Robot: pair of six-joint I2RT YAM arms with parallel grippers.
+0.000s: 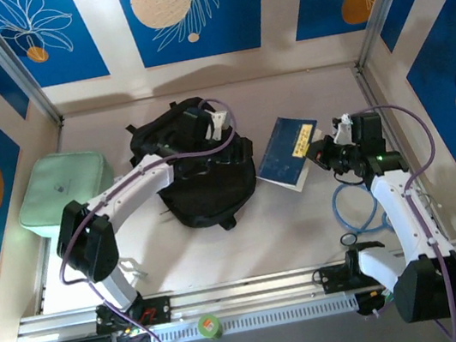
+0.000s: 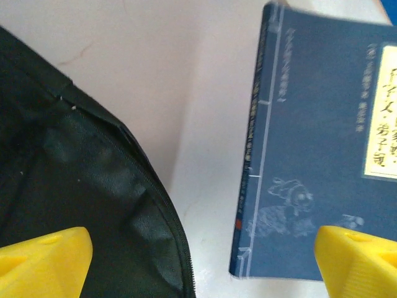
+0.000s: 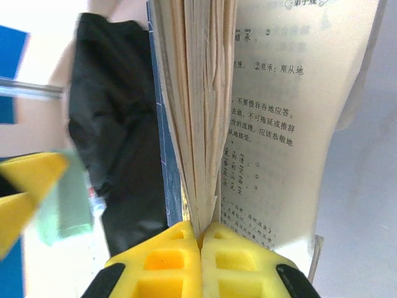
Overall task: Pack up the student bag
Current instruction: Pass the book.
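Observation:
The student bag point(image 1: 204, 183), a black fabric backpack, lies slumped at the table's middle. My left gripper point(image 1: 217, 124) hovers over its upper right part. In the left wrist view the gripper point(image 2: 201, 267) is open, its yellow fingertips point(image 2: 43, 261) far apart, above the bag's zipper edge point(image 2: 80, 205) and bare table. A dark blue book point(image 1: 290, 151) lies just right of the bag, its cover point(image 2: 316, 161) facing up. My right gripper point(image 1: 326, 152) is shut on the book's right edge, pinching a bundle of fanned pages point(image 3: 198, 112) between its pads point(image 3: 201, 239).
A pale mint-green bag point(image 1: 67, 196) sits at the left wall. A loose blue cable point(image 1: 359, 206) coils by the right arm. A green tape roll point(image 1: 209, 326) rests on the rail at the near edge. The cell's walls enclose the table on three sides.

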